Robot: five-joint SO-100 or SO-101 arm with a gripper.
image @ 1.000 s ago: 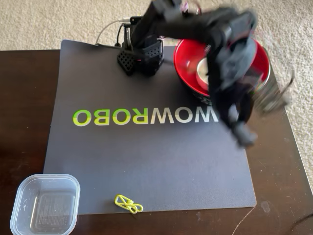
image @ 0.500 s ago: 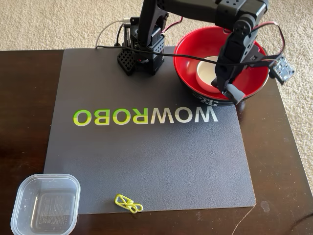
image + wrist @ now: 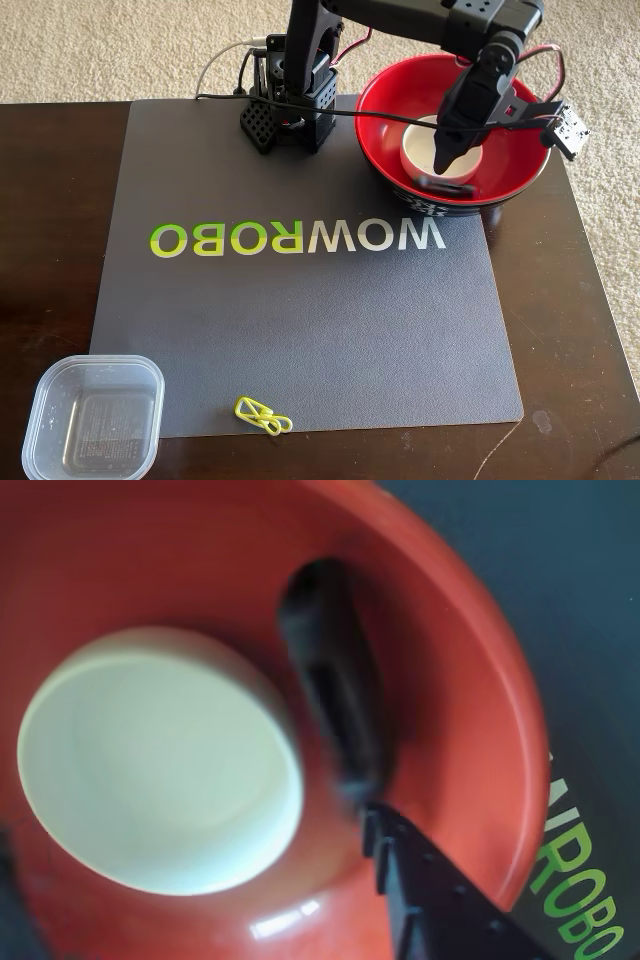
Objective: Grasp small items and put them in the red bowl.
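Lying in red bowl (image 3: 520, 180): black bone-shaped piece (image 3: 335, 705), blurred | white dish (image 3: 160, 760) beside | jaws state unclear

Glossy red bowl (image 3: 520, 180) on a matt, finely textured mat (image 3: 300, 330); polished dark wood table (image 3: 50, 200); clear plastic container (image 3: 93, 418).

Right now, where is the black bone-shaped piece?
In the wrist view the black bone-shaped piece lies inside the red bowl, just right of the small white dish; the fixed view shows it on the bowl's near side.

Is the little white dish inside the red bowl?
Yes: the white dish sits inside the red bowl, red rim all around it.
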